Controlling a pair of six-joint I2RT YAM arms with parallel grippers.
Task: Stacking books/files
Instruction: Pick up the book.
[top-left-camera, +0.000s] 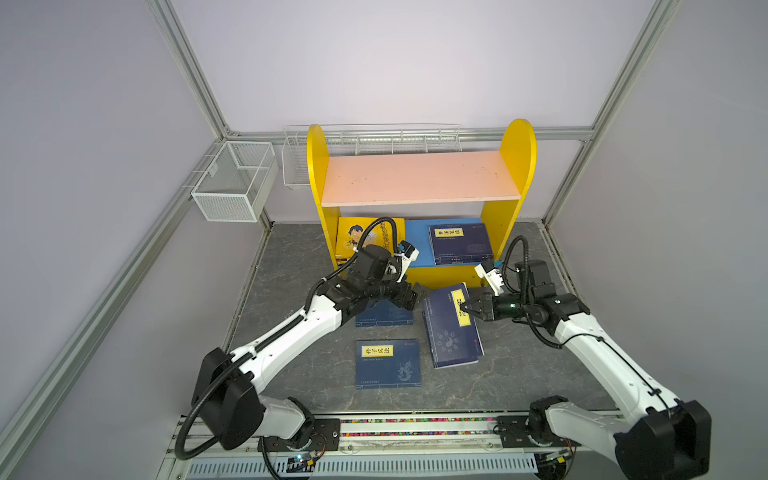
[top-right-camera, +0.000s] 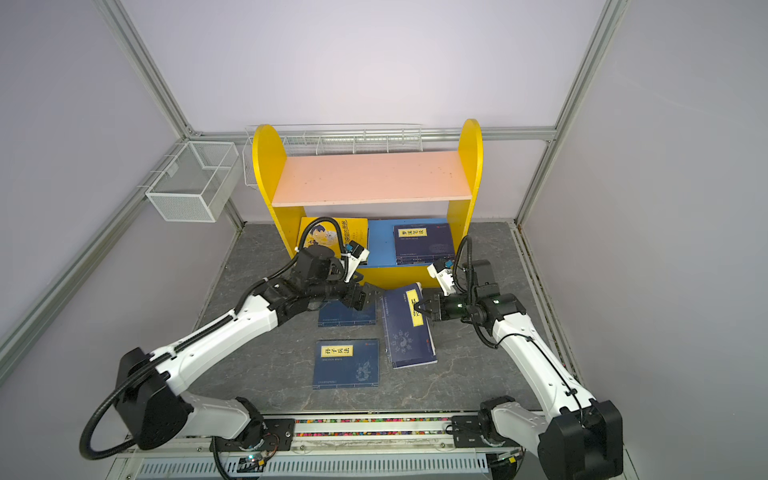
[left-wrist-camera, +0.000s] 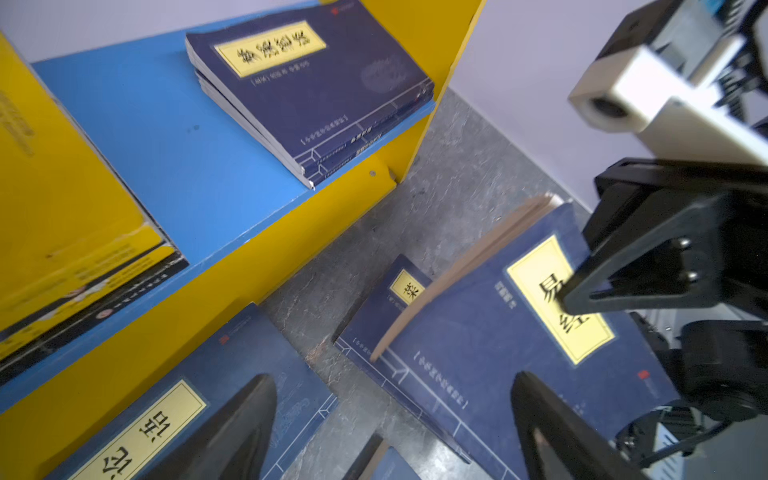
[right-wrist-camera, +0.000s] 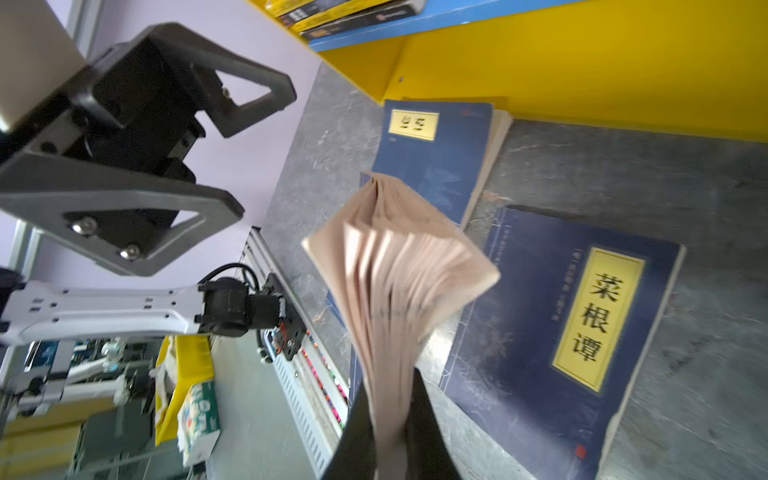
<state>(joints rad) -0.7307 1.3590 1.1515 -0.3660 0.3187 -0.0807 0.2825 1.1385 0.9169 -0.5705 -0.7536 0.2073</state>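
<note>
My right gripper (top-left-camera: 463, 309) is shut on the long edge of a navy book (top-left-camera: 451, 332), which is lifted at a tilt. In the right wrist view that book's pages (right-wrist-camera: 399, 270) fan out above my right gripper (right-wrist-camera: 388, 399). Under the held book lies a second navy book (right-wrist-camera: 561, 332). My left gripper (top-left-camera: 415, 295) stands open just left of the lifted book, with nothing between its fingers (left-wrist-camera: 232, 432). It hovers over a third navy book (top-left-camera: 384, 318). One more navy book (top-left-camera: 388, 363) lies flat nearer the front.
The yellow bookshelf (top-left-camera: 517, 166) has a pink top board (top-left-camera: 419, 178). Its blue lower shelf (top-left-camera: 415, 245) carries a stack of yellow books (top-left-camera: 353, 237) and a stack of navy books (top-left-camera: 459, 243). White wire baskets (top-left-camera: 235, 180) hang on the back left frame.
</note>
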